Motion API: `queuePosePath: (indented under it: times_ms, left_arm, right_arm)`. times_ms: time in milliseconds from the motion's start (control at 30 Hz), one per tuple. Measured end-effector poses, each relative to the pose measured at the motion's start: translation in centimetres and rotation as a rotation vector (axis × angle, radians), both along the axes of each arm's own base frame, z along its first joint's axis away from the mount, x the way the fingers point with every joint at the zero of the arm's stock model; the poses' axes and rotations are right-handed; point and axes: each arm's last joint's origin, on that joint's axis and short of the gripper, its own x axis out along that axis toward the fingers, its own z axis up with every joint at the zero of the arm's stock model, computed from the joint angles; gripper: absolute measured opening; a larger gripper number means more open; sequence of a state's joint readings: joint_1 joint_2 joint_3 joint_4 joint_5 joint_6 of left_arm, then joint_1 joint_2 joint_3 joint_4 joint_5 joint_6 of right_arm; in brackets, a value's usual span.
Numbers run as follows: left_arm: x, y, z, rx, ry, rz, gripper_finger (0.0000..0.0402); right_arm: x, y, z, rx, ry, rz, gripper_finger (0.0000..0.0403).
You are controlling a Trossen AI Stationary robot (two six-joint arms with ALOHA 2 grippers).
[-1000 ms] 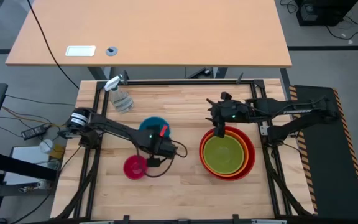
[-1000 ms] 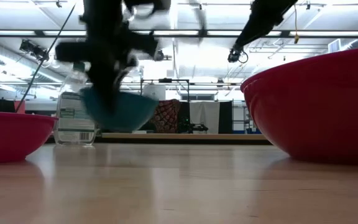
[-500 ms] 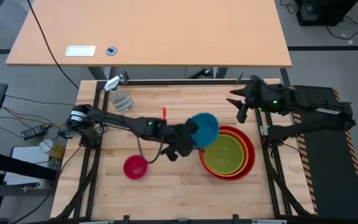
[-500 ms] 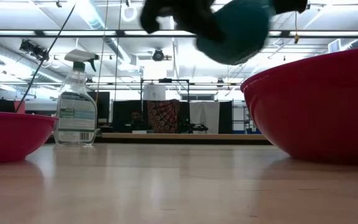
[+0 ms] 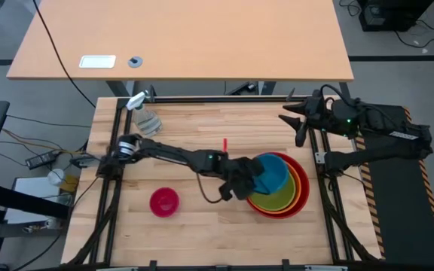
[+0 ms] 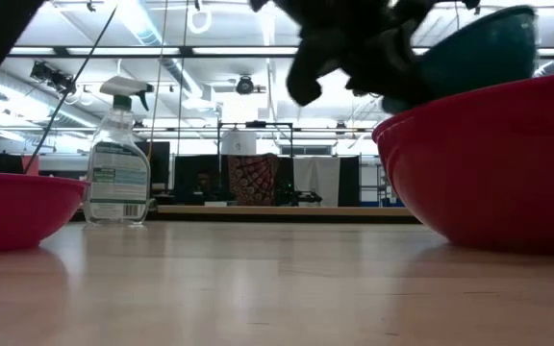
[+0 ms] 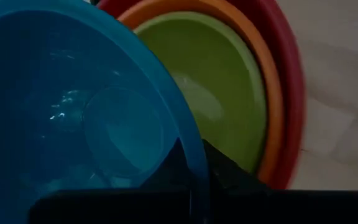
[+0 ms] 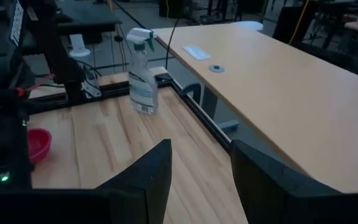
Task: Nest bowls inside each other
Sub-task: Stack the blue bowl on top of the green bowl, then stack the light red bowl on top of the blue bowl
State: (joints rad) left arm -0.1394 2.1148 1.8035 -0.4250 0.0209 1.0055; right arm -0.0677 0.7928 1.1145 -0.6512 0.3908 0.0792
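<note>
The left end effector [image 5: 252,181] pinches the rim of the blue bowl [image 5: 272,172], holding it tilted just above the green bowl [image 5: 277,194], which sits nested in the orange bowl [image 5: 301,188] and red bowl [image 5: 306,175]. The opening lies directly below, so the drop is straight down. The right end effector [image 5: 298,124] waits spread at the bench's far edge; the pink bowl [image 5: 163,202] sits well apart.

You have a red bowl [image 5: 304,190] at the right centre of the high view, with an orange bowl [image 5: 298,185] and an olive green bowl [image 5: 273,194] showing as rings inside it. Over them sits a glossy blue bowl [image 5: 276,170], teal in the low view. At lower left you see the pink bowl [image 5: 163,202]. The table [image 5: 202,226] is pale wood in light plank stripes, framed in black. At upper left stands a clear spray bottle [image 5: 146,117] with a white nozzle. Both arms are dark, nearly black.
</note>
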Motion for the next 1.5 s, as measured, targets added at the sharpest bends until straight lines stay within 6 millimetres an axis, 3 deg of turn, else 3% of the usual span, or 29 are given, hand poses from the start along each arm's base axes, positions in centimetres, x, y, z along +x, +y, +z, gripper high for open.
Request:
queuePosePath:
  times_ms: [267,533,800,967,1300,1500]
  left_arm:
    - [3.3,-0.7,-0.7,-0.055,0.077,-0.076,0.0011]
    - [4.1,-0.6,-2.3,-0.143,0.110,-0.082,0.0020]
    - [4.3,0.3,-2.3,-0.234,0.124,0.025,0.0121]
    - [4.3,-0.2,-2.2,-0.248,0.124,0.029,0.0179]
    - [3.3,-0.5,1.0,-0.343,0.095,0.029,0.0203]
    - [-0.5,-0.6,4.4,-0.355,0.243,0.083,0.0188]
  right_arm:
    - [0.3,0.0,-0.1,0.005,0.008,-0.001,0.0171]
    - [0.4,0.1,-0.1,0.016,0.000,0.024,0.0171]
    - [0.4,0.1,0.2,0.011,-0.027,0.025,0.0171]
    - [0.5,0.1,0.3,0.004,-0.039,0.027,0.0171]
    - [0.5,0.1,0.3,-0.008,-0.035,0.031,0.0171]
    - [0.9,0.0,-0.4,-0.024,-0.025,0.035,0.0171]
